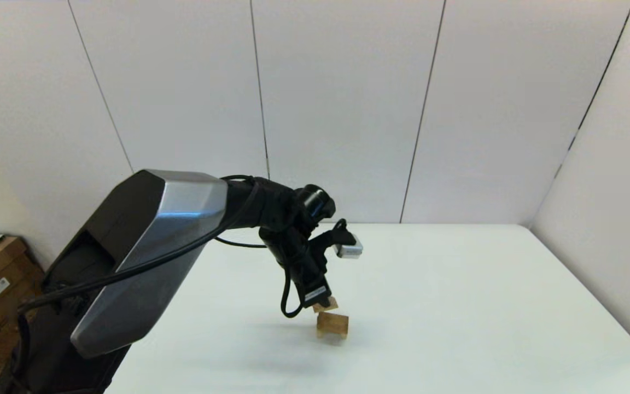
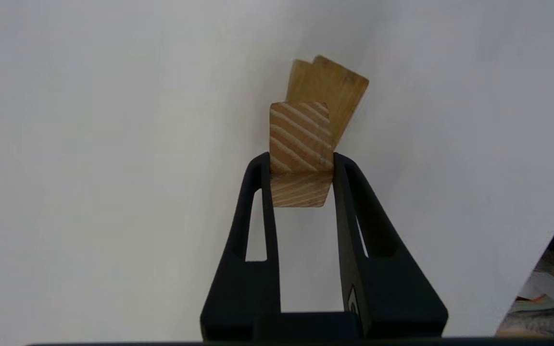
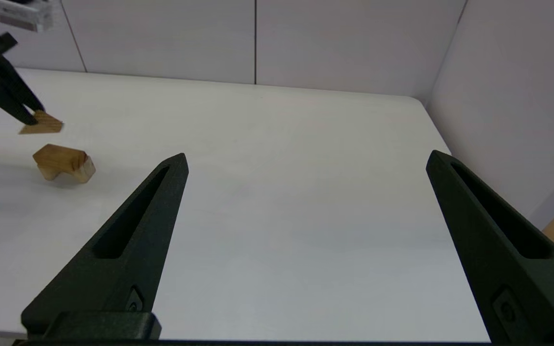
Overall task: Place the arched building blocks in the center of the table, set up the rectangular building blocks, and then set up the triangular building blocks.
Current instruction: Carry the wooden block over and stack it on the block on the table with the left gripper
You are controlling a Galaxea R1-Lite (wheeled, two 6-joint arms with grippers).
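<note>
Your left gripper point(image 1: 323, 304) grips a small wooden block point(image 2: 301, 154), hovering just above the arched block point(image 1: 332, 325) on the table point(image 1: 457, 306). Your right gripper point(image 3: 306, 163) idles near the right side, its 2 fingers spread wide.

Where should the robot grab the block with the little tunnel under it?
Probably from above, pinching the arched block across its two flat sides, up on the solid top part. It stands on the table with the hollow at the bottom, so low down there is less wood to squeeze.
</note>
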